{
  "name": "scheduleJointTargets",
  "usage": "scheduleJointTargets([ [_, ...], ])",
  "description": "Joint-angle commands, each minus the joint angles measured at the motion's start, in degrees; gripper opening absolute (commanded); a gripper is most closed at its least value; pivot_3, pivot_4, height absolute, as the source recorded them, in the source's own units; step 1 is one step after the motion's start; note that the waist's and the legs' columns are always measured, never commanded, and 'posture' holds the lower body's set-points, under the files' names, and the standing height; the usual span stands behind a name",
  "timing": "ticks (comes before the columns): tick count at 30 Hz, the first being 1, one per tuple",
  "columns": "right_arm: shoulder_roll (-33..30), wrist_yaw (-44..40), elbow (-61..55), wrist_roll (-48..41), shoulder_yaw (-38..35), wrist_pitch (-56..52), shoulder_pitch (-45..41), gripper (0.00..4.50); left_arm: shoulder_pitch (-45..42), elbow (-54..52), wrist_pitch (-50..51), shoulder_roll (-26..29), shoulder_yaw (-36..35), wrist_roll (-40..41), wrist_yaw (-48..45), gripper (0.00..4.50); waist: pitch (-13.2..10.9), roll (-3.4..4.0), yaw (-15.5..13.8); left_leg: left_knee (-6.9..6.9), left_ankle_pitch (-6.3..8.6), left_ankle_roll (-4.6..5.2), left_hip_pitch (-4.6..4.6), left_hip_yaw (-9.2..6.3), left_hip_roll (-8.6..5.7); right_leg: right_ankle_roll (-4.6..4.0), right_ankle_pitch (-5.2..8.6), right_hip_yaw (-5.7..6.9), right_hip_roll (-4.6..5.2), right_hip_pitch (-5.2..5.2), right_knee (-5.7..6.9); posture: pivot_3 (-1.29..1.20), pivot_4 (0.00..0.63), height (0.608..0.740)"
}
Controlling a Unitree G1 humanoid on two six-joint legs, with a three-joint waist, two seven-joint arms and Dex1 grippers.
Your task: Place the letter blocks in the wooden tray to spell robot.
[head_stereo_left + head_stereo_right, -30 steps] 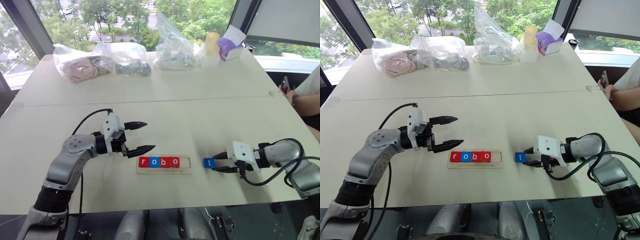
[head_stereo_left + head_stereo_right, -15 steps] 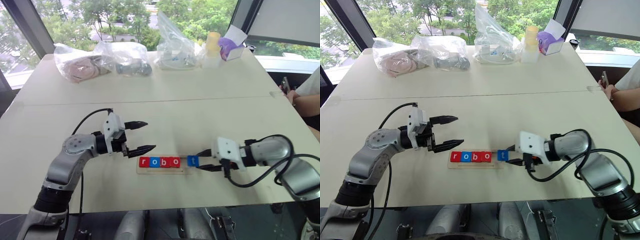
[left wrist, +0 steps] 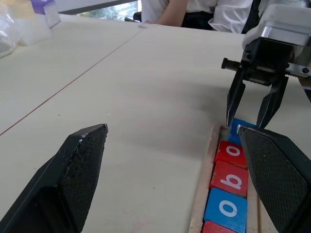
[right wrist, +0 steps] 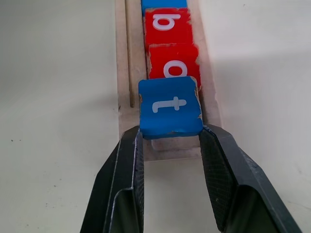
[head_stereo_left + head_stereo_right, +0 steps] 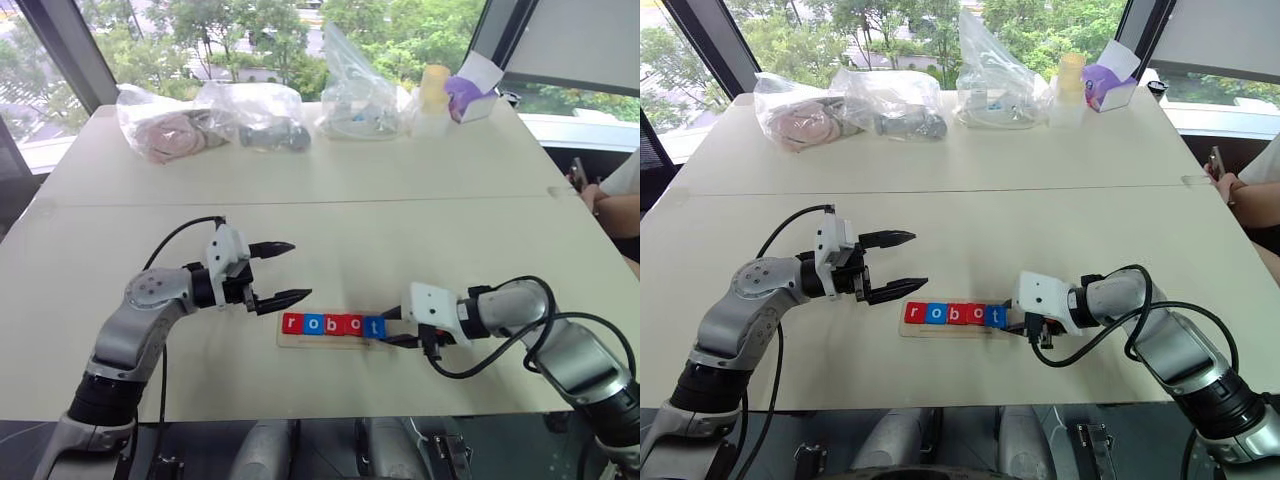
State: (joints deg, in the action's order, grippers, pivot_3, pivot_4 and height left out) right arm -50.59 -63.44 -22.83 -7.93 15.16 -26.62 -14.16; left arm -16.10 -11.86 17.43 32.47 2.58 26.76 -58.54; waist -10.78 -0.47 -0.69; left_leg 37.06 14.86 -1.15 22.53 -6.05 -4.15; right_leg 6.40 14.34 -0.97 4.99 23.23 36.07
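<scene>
The wooden tray point(image 5: 330, 343) lies near the table's front edge, with red and blue letter blocks point(image 5: 322, 325) reading r, o, b, o in its groove. The blue t block point(image 4: 170, 107) is at the tray's right end, just after the last o. My right gripper point(image 5: 386, 328) is shut on it from the right, one finger on each side. I cannot tell whether the t rests in the groove or hangs just above it. My left gripper point(image 5: 298, 270) hovers open just left of the tray, its fingers point(image 3: 80, 170) spread wide with nothing between them.
Several clear plastic bags point(image 5: 260, 118) line the table's far edge, with a pale cup point(image 5: 428, 92) and a purple box point(image 5: 470, 92) at the far right. A person point(image 5: 615, 185) sits at the table's right side. A seam point(image 5: 300, 204) crosses the tabletop.
My right gripper has carried the blue t block leftward from the bare table to the tray's right end, against the last o. The left arm has not moved.
</scene>
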Motion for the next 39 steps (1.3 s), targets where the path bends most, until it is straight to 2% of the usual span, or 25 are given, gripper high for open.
scheduleJointTargets([
  [1, -0.34, -0.12, -0.15, 0.61, 0.02, 0.61, -0.54, 1.07, 0.21, -2.38, 0.15, 0.28, -1.0, 1.0, 0.23, 4.5, 0.0, 0.0, 0.0, 0.0, 0.0, 0.0, 0.0, 0.0, 0.0, 0.0, 0.0, 0.0, 0.0, 0.0, 0.0, 0.0, 0.15, 0.74],
  [16, -1.37, -0.53, -0.23, -0.17, -1.24, -1.08, -0.66, 1.07, 1.08, -2.98, 0.51, 0.14, -1.21, 1.16, 0.59, 4.5, 0.0, 0.0, 0.02, 0.0, 0.0, 0.0, 0.0, 0.0, 0.0, 0.0, 0.0, 0.01, -0.01, 0.0, 0.0, 0.0, 0.15, 0.74],
  [39, 0.76, 0.38, -0.75, -0.14, 0.74, -2.81, -1.34, 1.07, 0.69, -2.63, 0.46, 0.1, -1.03, 0.94, 0.6, 4.5, 0.0, 0.0, 0.02, 0.0, 0.0, 0.0, 0.0, 0.0, 0.01, 0.0, 0.0, 0.01, -0.01, 0.0, 0.0, 0.0, 0.15, 0.74],
])
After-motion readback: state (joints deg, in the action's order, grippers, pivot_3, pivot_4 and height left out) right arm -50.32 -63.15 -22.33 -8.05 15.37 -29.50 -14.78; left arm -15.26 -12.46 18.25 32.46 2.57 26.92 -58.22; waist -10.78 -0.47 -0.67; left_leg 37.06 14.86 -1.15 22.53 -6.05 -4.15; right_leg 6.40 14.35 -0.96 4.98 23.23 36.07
